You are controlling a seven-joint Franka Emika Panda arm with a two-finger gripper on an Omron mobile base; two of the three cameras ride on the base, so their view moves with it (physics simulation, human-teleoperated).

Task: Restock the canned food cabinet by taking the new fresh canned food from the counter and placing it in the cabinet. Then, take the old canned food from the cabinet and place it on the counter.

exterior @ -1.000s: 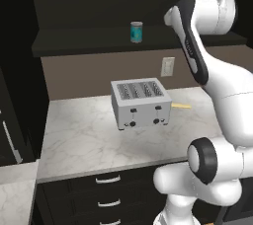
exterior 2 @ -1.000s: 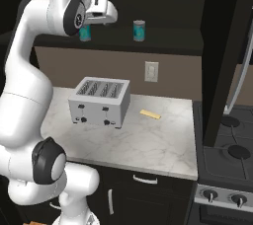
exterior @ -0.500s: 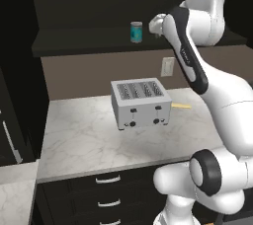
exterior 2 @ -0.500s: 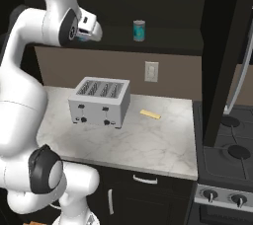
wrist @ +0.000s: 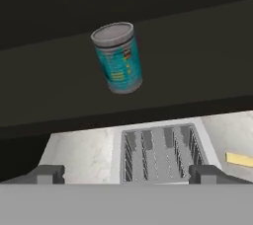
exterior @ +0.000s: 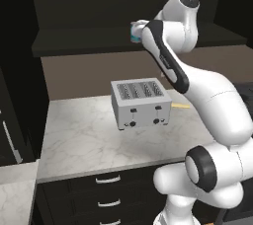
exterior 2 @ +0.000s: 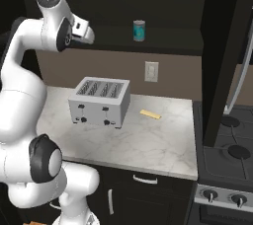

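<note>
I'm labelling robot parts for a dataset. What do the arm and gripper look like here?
The arm is made of glossy white rounded segments with dark grey, disc-shaped joint caps, and a thin dark seam line runs along one link. The gripper ends in two small, blocky dark grey fingertips. No cables are visible.

Can [wrist: 117, 57] label print too small; nothing legible.

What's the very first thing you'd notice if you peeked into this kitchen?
Probably the big white robot arm, rising over the marbled stone counter toward the near-black wall cabinet. Next, the small teal can with a grey lid, standing alone on the cabinet shelf. Below sits a silver four-slot toaster.
</note>
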